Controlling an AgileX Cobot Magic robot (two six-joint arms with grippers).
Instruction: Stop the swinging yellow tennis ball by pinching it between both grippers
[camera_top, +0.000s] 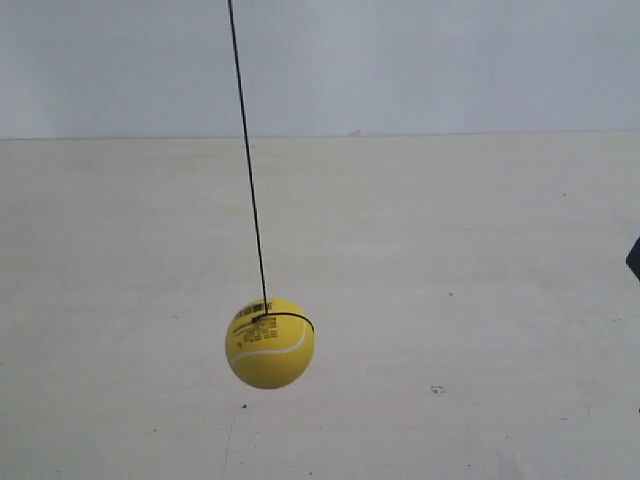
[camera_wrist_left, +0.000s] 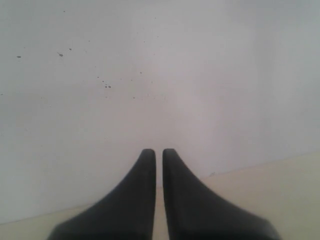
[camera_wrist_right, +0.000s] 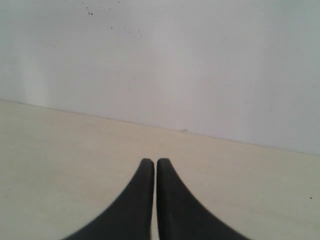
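Note:
The yellow tennis ball (camera_top: 270, 343) hangs on a black string (camera_top: 248, 160) over the pale table, left of the exterior view's centre, with its white seam, black print and thin black band showing. Neither wrist view shows the ball. My left gripper (camera_wrist_left: 158, 151) is shut with nothing between its black fingers; it faces a white wall. My right gripper (camera_wrist_right: 155, 161) is also shut and empty, pointing across the table toward the wall. A small dark edge (camera_top: 634, 258) at the exterior view's right border may be part of an arm; I cannot tell which.
The cream table (camera_top: 450, 250) stretches back to a white wall (camera_top: 420, 60). Small dark specks mark the wall (camera_wrist_left: 106, 85) in the left wrist view. A tiny dark mark (camera_top: 436, 389) lies on the table right of the ball.

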